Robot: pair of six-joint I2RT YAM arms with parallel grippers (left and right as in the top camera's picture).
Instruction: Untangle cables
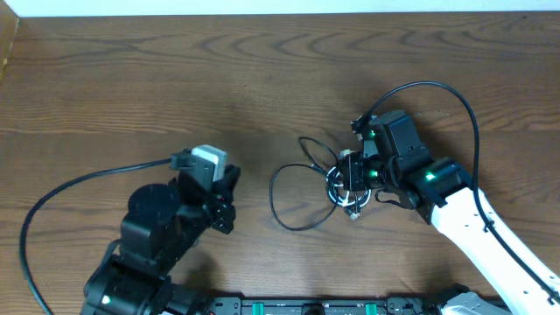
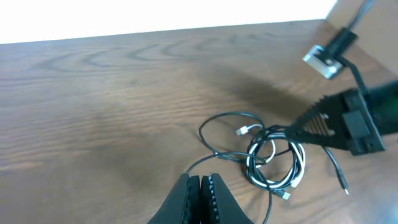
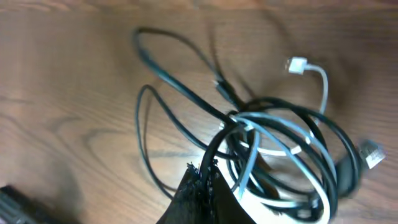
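The cables lie in one tangle right of the table's middle: black cords coiled with a white one, and a thin black loop spreading left. The right wrist view shows the tangle close up, with the white cord's plug lying free at the upper right. My right gripper is shut on a black cord at the coil's edge; overhead it sits over the tangle. My left gripper is shut with nothing in it, just short of the black loop; overhead it is left of the loop.
The wooden table stretches bare behind and to the left. A thick black arm cable arcs along the left side, and another loops above the right arm. The table's far edge meets a white surface.
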